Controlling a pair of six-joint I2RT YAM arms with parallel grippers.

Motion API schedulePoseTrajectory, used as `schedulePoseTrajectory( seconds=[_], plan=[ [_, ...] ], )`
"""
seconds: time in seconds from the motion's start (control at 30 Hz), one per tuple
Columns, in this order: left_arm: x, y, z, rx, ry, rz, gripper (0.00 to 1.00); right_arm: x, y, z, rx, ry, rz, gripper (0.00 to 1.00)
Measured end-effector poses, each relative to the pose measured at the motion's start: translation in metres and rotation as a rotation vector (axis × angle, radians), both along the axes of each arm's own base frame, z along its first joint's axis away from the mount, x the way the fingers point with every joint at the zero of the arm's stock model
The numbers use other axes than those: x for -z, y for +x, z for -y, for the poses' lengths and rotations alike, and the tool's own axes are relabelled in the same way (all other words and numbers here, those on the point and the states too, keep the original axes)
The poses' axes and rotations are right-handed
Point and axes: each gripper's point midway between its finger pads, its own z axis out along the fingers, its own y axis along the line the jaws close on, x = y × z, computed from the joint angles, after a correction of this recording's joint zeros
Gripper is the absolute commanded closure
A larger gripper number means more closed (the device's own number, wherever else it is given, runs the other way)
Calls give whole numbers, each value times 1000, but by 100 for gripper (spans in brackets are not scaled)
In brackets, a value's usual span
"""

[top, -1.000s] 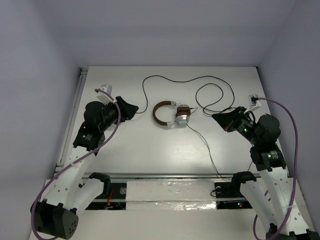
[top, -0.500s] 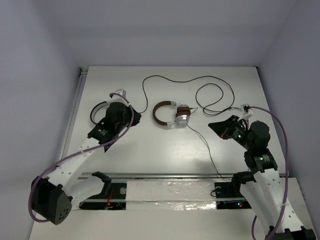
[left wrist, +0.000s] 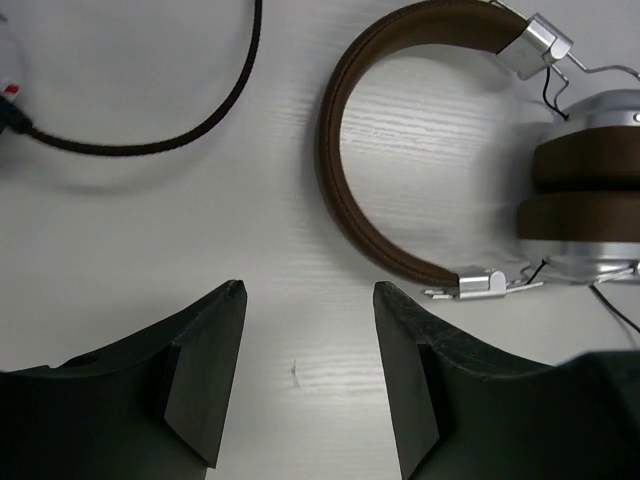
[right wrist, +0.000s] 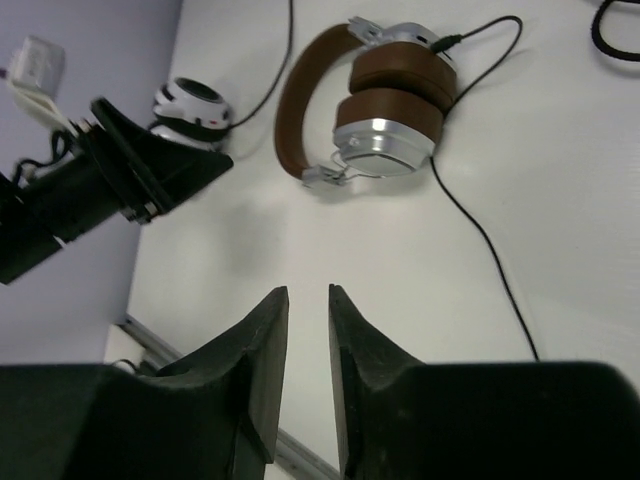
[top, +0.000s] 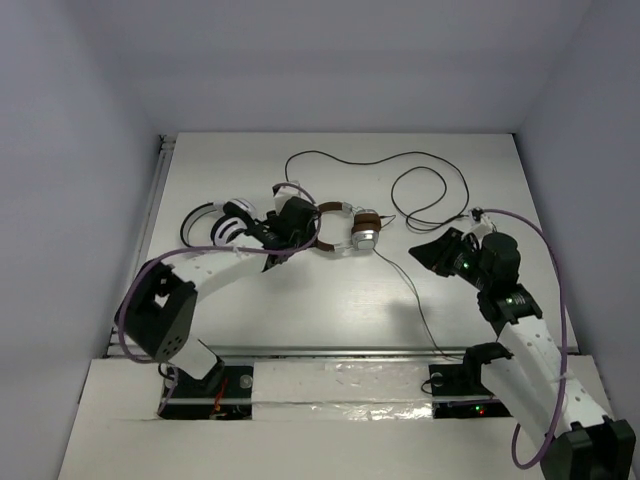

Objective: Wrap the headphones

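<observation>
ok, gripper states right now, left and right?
Left gripper: open, empty, just short of the headphones.
Right gripper: barely open, narrow gap, holding nothing.

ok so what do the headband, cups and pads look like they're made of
Headband: brown and smooth with a low sheen, so it looks like leather or faux leather; the pictures cannot settle which.
Cups: silver with bright highlights, probably metal, though metallic-coated plastic is possible.
Pads: brown with a soft gloss and a rounded, bulging shape, which suggests cushioned leatherette.
</observation>
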Motion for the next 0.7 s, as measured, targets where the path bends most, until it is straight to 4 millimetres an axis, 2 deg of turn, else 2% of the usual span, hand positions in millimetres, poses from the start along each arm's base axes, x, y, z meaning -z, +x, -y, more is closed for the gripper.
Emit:
schedulePoseTrajectory(
  seconds=[0.03, 0.2, 0.37, 0.5, 0.7],
  plan=[
    [3, 6, 4, 0, 9, -4, 49, 4, 2, -1, -2, -11, -12, 65],
    [12, 39, 22, 3, 35, -4, 49, 27, 10, -7, -3, -67, -71, 62],
    [29, 70, 23, -13, 56, -22, 50, 30, 10, -12, -11, -82, -71, 62],
    [44, 80, 19, -13, 72, -55, 53, 27, 12, -15, -13, -82, -53, 61],
    [59, 90, 31, 21, 77, -82, 55, 27, 16, -21, -25, -81, -39, 61]
  ],
)
